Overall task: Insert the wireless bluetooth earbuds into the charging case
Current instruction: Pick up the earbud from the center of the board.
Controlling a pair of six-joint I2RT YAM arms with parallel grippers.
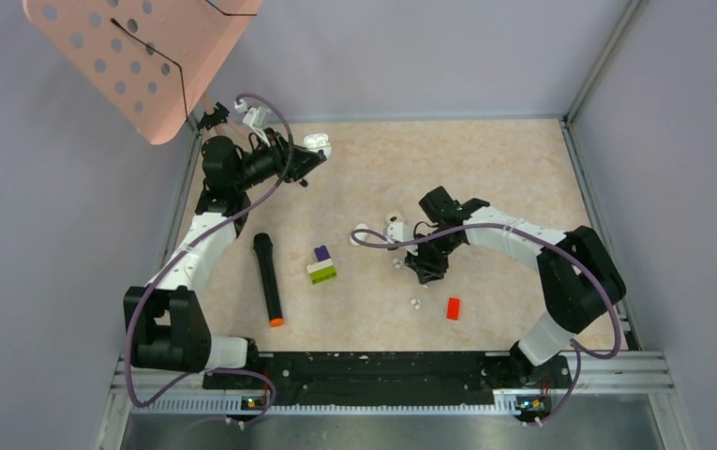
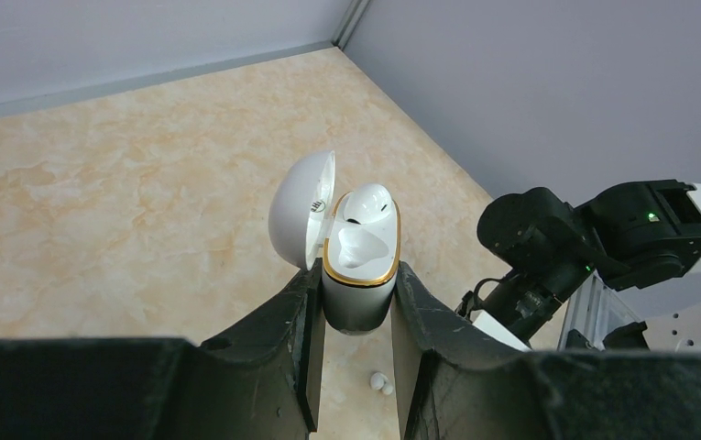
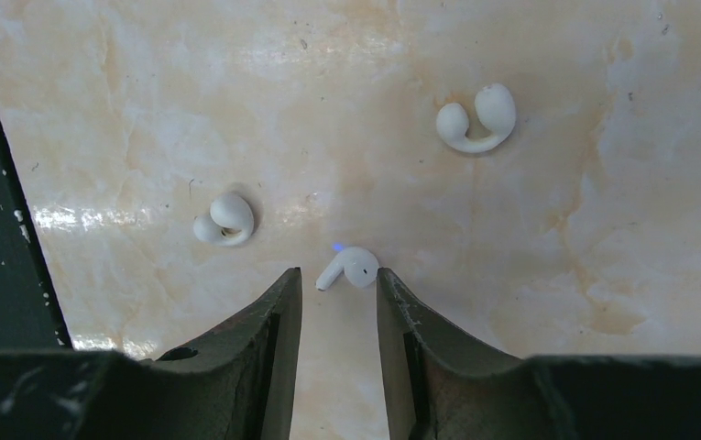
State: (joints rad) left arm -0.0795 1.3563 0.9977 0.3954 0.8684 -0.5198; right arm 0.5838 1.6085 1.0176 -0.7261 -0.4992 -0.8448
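While the left gripper [image 2: 357, 275] clamps the white pebble-shaped charging case w/ gold rim [image 2: 351, 243], lid open, at 11 o'clock well above the table, the right gripper [image 3: 337, 291] hangs empty near centre, jaws apart, over a tiny white stemmed earbud [image 3: 354, 267].

Step in hand, by judgement: pickup. Next move req. lowering and closing on the bud w/o flicking it, then carrying it to the case.

Two white C-shaped buds lie at 10 o'clock [image 3: 225, 220] and 7 o'clock [image 3: 476, 119] of it.

Surface: beige marbled tabletop [image 1: 485, 169], glossy; bud may skid. Room: grey walls [image 1: 410, 47]; pink perforated panel [image 1: 139, 56] at 11 o'clock.
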